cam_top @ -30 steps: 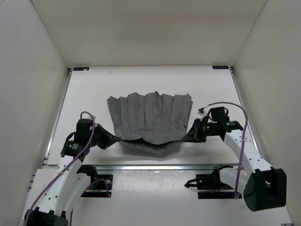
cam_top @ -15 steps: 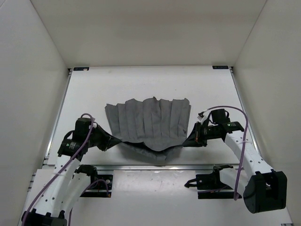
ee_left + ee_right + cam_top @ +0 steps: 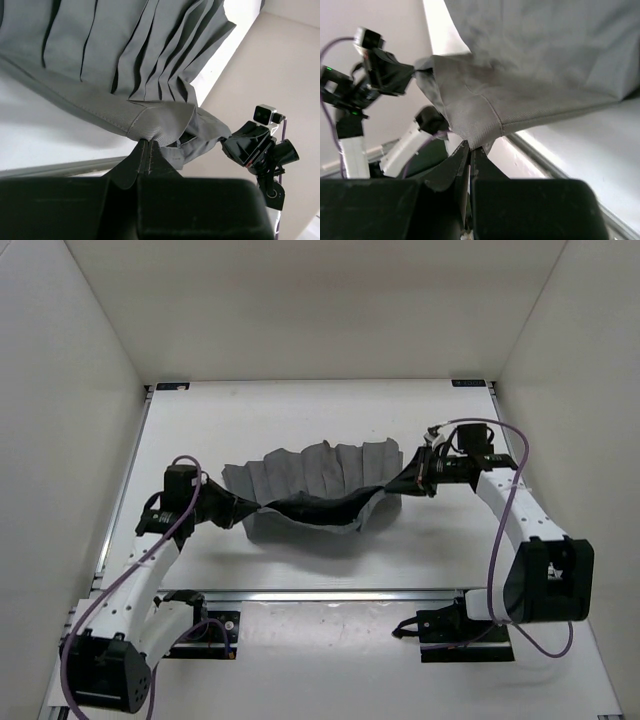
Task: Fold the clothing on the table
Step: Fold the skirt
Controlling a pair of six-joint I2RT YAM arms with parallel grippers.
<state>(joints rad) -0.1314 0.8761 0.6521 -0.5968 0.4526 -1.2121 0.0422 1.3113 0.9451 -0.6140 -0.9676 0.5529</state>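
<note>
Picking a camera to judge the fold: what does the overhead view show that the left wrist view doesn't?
Only overhead: the whole skirt strung slack between the left arm and the right arm, sagging in the middle. Only left wrist: the left jaws up close, shut on a corner of the skirt's stitched edge. Both: the grey pleats and the right arm's wrist holding the other corner.

White walls (image 3: 320, 300), metal rail (image 3: 330, 594), even light
</note>
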